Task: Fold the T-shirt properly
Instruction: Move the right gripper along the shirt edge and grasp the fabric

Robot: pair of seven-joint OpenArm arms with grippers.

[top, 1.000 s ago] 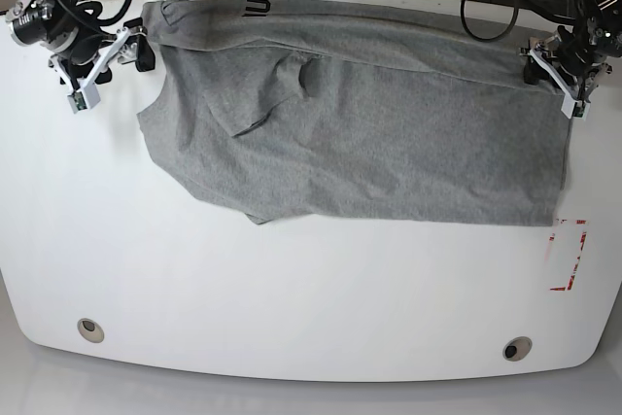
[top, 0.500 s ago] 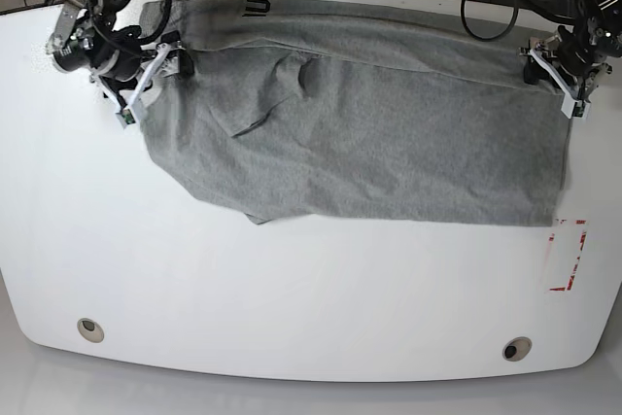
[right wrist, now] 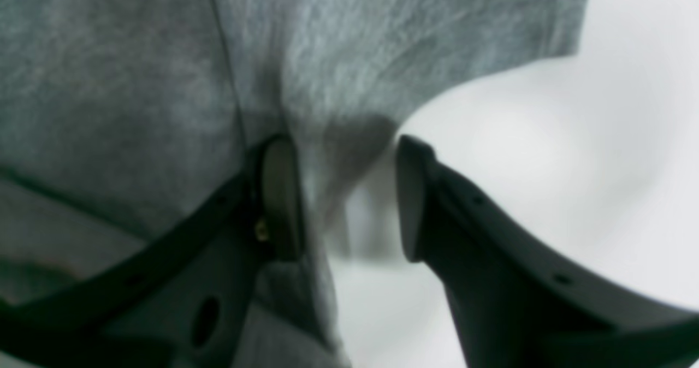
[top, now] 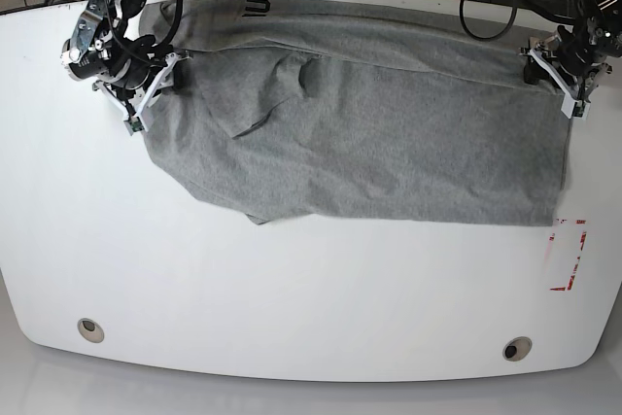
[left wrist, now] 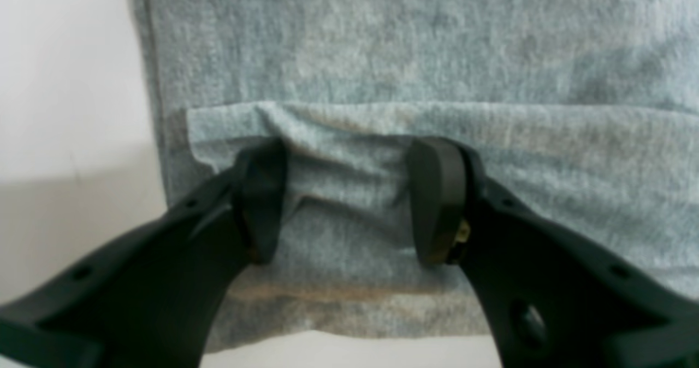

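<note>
While our left gripper (left wrist: 349, 199) and right gripper (right wrist: 341, 199) both stand apart astride soft heathered folds, we see one grey T-shirt (top: 369, 133) spread rumpled across the smooth white table (top: 292, 289) toward twelve o'clock.

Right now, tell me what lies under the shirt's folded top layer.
Under the T-shirt's folded layer, only a strip of more grey cloth and partial black lettering shows along the far edge. The rest is covered.
</note>
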